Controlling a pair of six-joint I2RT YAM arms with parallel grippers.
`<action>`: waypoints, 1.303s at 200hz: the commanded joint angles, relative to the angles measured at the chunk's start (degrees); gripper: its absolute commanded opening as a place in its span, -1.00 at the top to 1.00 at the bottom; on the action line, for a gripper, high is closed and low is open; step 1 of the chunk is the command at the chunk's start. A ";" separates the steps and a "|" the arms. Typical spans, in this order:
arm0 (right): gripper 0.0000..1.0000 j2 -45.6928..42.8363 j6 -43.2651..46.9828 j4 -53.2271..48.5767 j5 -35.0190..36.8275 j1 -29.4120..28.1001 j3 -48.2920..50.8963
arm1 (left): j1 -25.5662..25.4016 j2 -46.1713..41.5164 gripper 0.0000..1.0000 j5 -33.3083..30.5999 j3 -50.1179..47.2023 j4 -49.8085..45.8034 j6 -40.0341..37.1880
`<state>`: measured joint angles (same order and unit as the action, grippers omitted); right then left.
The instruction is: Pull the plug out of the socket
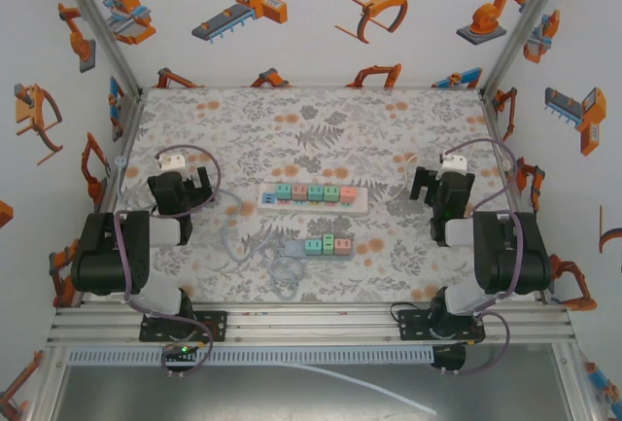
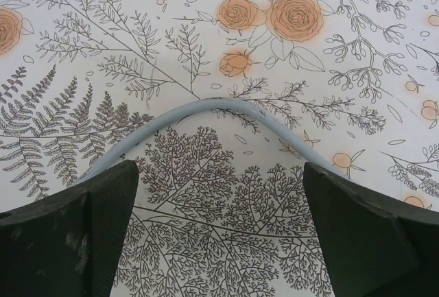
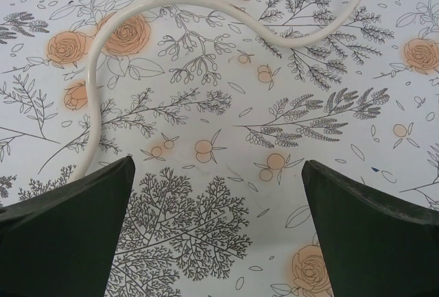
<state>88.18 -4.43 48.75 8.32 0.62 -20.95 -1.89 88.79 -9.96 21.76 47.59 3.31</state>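
Two strips of coloured blocks lie mid-table between my arms, long axes left to right: longer socket strip point(image 1: 313, 194) behind, shorter strip point(image 1: 328, 245) nearer. Lettering too small to read. Left gripper point(image 2: 219, 235) and right gripper point(image 3: 218, 232) both spread, empty.

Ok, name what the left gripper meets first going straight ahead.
Probably the pale grey cable looping across the floral tablecloth, ahead of the open left gripper; depth is unclear.
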 commanded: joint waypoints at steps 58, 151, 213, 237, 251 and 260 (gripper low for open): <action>-0.98 0.24 0.03 1.96 -0.26 0.34 -0.67 | -0.13 -0.50 -0.94 1.02 1.25 0.74 -0.22; -0.99 0.09 0.02 2.13 -0.27 0.34 -0.58 | -0.79 -0.54 -0.94 -0.18 0.93 1.47 -0.61; -0.99 -11.07 0.06 -3.37 0.15 0.34 1.05 | -3.66 -4.73 -0.94 -9.16 -4.45 8.49 -0.97; -0.99 -22.70 -4.19 -15.26 0.97 0.34 -1.03 | -6.89 -14.89 -0.94 -17.25 -4.94 0.94 -2.35; -0.97 -28.56 -6.36 -18.47 -3.52 0.26 -1.70 | -7.75 -23.31 -0.94 -19.37 -3.07 -10.07 0.59; -0.96 -31.89 -7.69 -19.39 -7.06 0.26 -2.03 | -7.93 -28.75 -0.94 -19.80 -1.76 -16.59 3.74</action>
<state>64.05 -7.14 36.36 7.29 0.64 -20.43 -9.02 71.64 -23.24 16.75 44.69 2.76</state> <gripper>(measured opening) 0.986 0.973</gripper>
